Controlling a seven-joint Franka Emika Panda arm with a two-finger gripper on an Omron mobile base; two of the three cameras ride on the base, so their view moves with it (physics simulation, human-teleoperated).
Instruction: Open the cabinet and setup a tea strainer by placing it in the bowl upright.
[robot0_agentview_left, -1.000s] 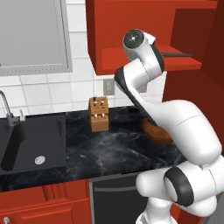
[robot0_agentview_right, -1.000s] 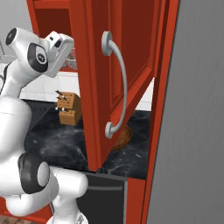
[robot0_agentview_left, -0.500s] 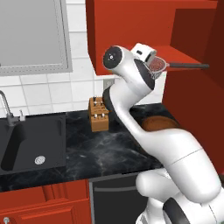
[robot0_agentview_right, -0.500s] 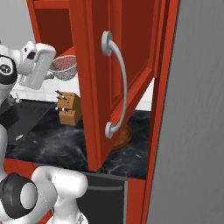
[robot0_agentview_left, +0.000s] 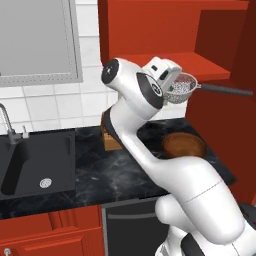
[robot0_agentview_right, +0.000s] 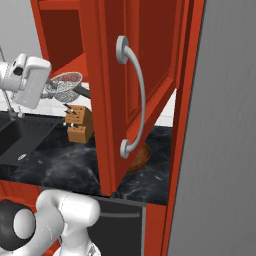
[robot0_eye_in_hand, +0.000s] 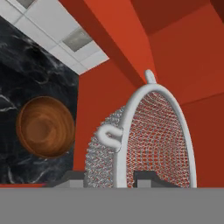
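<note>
The gripper (robot0_agentview_left: 176, 86) was clamped on the metal rim of the tea strainer (robot0_agentview_left: 182, 89), holding it in the air in front of the open cabinet (robot0_agentview_left: 165, 35), above the surface (robot0_agentview_left: 90, 165). The strainer was a small half-round basket of fine silver wire mesh with a smooth rounded rim; its long, thin dark handle stuck out sideways toward the cabinet's red interior. In the hand view the mesh (robot0_eye_in_hand: 148, 131) looked like a woven dome with a small curled metal hook on the rim, and the 2 dark fingertips (robot0_eye_in_hand: 148, 178) sat on either side of that rim.

The cabinet was glossy red, with a flat shelf inside. Its raised-panel door (robot0_agentview_right: 132, 85) stood swung out, carrying a long curved silver bar handle (robot0_agentview_right: 132, 95).

The bowl (robot0_agentview_left: 183, 145) sat on the black, white-veined marble surface, below the strainer and apart from it. It was round, shallow and brown, with visible wood grain rings in the hand view (robot0_eye_in_hand: 44, 127).

A tan wooden knife block (robot0_agentview_right: 79, 124) stood near the white tiled wall (robot0_agentview_left: 45, 107). A matte black sink (robot0_agentview_left: 37, 160) with a round drain was set into the surface to the left.
</note>
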